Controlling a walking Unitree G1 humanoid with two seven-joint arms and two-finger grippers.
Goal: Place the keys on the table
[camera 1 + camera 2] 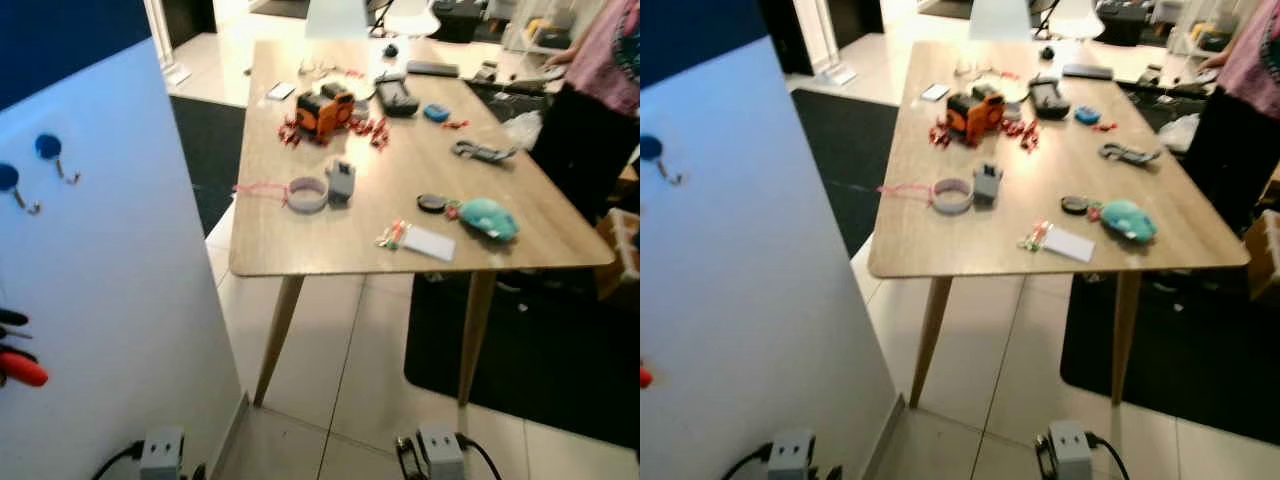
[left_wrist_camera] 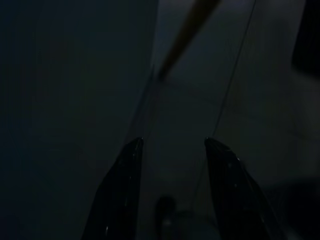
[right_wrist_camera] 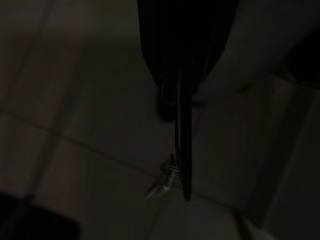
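Now, view by view.

Left eye view: a wooden desk (image 1: pixel 300 250) stands ahead on tiled floor, carrying an orange toy vehicle (image 1: pixel 324 108), a roll of tape (image 1: pixel 307 193), a small grey block (image 1: pixel 342 182), a white card (image 1: pixel 429 243) and a teal plush (image 1: pixel 489 217). A white panel (image 1: pixel 120 300) on the robot's left bears two blue hooks (image 1: pixel 47 148). A person (image 1: pixel 590 110) in a pink top stands at the desk's far right side.

Right eye view: the same desk (image 1: pixel 940 250) and things; a dark rug (image 1: pixel 1200 370) lies under the desk's right end.

Left wrist view: very dark. The left gripper (image 2: pixel 172 145) hangs over tiled floor, its two black fingers (image 2: pixel 122 185) parted, released and holding nothing. A slanted desk leg (image 2: pixel 187 30) shows beyond the fingertips.

Right wrist view: also dark. The right gripper (image 3: pixel 182 100) has its fingers (image 3: pixel 185 60) clenched together. The keys (image 3: pixel 165 181), a small metal ring with a pale piece, hang just beside the fingertips over the floor tiles, well apart from the desk top; whether the fingers pinch the keys directly or by a strip I cannot tell.
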